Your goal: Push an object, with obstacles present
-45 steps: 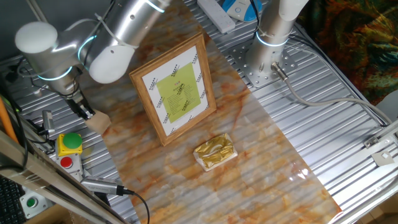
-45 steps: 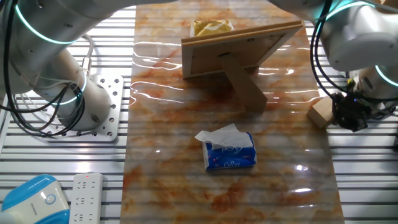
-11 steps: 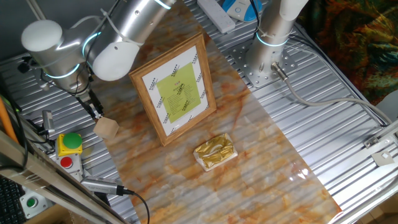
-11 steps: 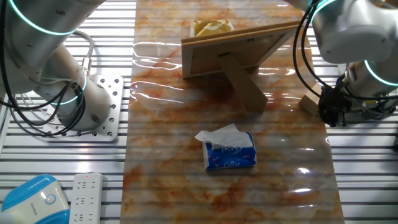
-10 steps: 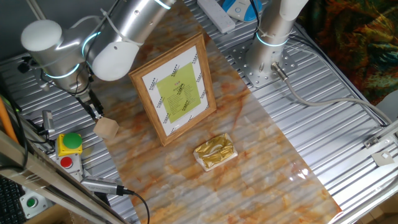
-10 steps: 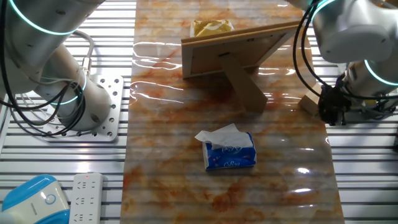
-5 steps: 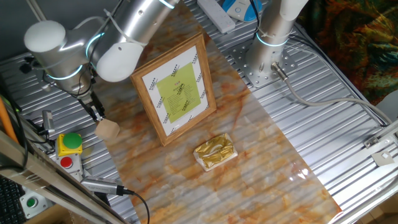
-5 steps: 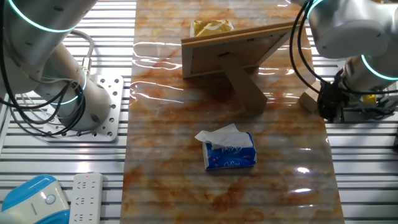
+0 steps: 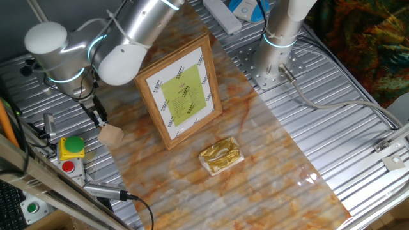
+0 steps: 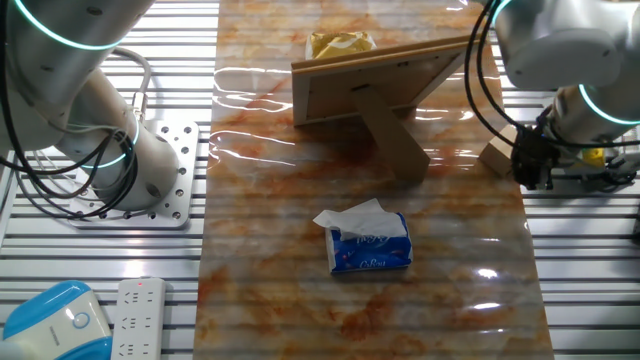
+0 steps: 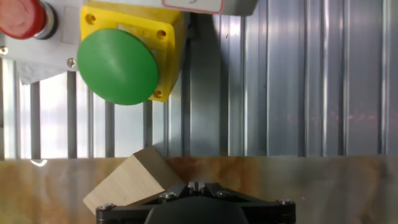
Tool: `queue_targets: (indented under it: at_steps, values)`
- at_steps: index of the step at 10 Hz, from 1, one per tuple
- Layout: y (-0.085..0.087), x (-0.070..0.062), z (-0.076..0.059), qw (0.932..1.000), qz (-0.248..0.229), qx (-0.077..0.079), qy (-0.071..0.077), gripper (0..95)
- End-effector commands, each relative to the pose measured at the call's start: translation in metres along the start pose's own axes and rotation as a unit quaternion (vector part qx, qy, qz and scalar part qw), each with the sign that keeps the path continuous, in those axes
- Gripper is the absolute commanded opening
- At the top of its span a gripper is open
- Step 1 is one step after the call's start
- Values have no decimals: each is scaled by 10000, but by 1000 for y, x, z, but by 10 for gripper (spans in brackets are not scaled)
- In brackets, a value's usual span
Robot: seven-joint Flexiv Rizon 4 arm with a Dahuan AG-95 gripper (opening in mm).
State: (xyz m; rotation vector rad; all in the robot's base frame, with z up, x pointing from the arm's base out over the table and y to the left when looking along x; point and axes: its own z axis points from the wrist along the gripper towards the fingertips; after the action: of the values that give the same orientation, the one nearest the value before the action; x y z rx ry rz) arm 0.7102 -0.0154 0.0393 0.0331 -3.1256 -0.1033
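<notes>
Sitting at the left edge of the marble-look mat [image 9: 255, 153], the small wooden block [image 9: 110, 134] is in the left-middle of one fixed view, right where the mat meets the ribbed metal bench [image 9: 358, 147]. The gripper [image 9: 99, 117] hangs just up-left of it, fingers pressed together as far as I can see, touching the block or very nearly.

In the hand view the block [image 11: 132, 180] shows at the bottom left, turned corner-on, with the black gripper [image 11: 195, 186] body right against it at the bottom centre. The fingertips there look closed up with no gap, not pinching anything. Above them in that view is a yellow box with a big green button [image 11: 116, 63], and a red button [image 11: 22, 17] peeks in at the top left corner.

From the other fixed view the block [image 10: 497, 154] is at the right edge of the mat, and the gripper [image 10: 529, 165] is just to its right.

The picture frame [image 9: 181, 91] stands upright in the upper middle of the mat, well apart from the block. The gold foil packet [image 9: 220, 155] lies flat just below the frame. A blue tissue pack [image 10: 371, 247] sits mid-mat in the other fixed view.
</notes>
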Motion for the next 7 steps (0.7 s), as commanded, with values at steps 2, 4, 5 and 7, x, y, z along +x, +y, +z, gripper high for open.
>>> queue_targets:
  at_steps: [2,4,5,7]
  values:
    - [6,-4,-1,10000,26,-14,11,0]
    - [8,-5,0,9999,95,-28,-39,0]
    - [10,-7,-1,9999,124,-28,-44,0]
    - [16,-12,-3,9998,209,-25,-30,0]
